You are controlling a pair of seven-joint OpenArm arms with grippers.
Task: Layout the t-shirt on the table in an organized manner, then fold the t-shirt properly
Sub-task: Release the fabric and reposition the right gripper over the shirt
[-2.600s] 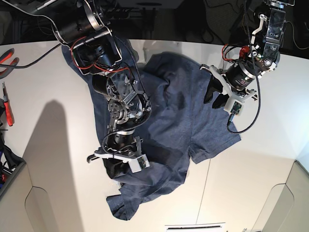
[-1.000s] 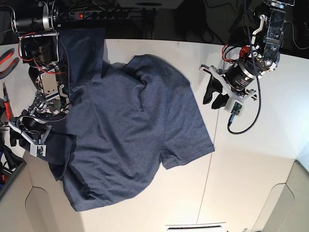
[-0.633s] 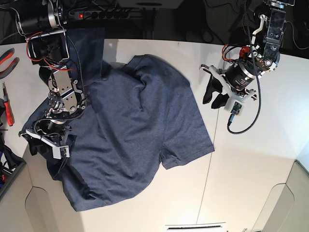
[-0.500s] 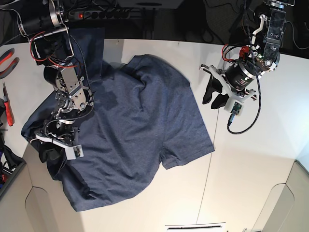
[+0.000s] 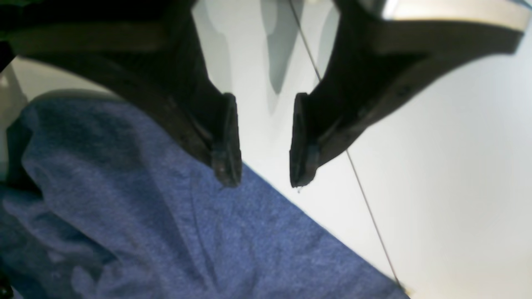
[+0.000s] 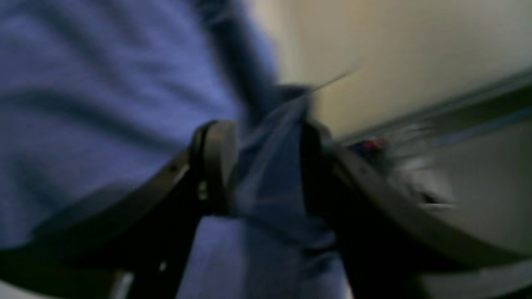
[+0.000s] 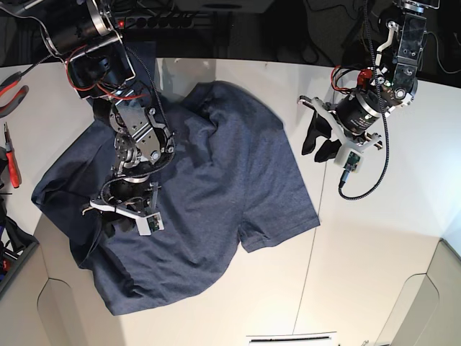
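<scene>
The navy t-shirt [image 7: 216, 180] lies spread on the white table [image 7: 374, 252], plain side up, with a rumpled ridge near its collar. My right gripper [image 7: 117, 227] hangs over the shirt's left half. In the blurred right wrist view its jaws [image 6: 266, 137] stand apart, and a fold of the t-shirt [image 6: 83, 83] shows in the gap. My left gripper [image 7: 319, 146] hovers beside the shirt's right edge. In the left wrist view it [image 5: 259, 178] is open and empty above the bare table [image 5: 436, 166], at the hem of the t-shirt [image 5: 166, 241].
Red-handled pliers [image 7: 11, 86] and another red tool [image 7: 13, 162] lie at the table's left edge. A power strip [image 7: 144, 21] sits behind the table. A thin dark seam [image 7: 306, 288] crosses the table. The front corners are cut in.
My right arm has swung from the table's left edge back to the right over the shirt. The shirt's left corner stays spread where it was. The left arm has not moved.
</scene>
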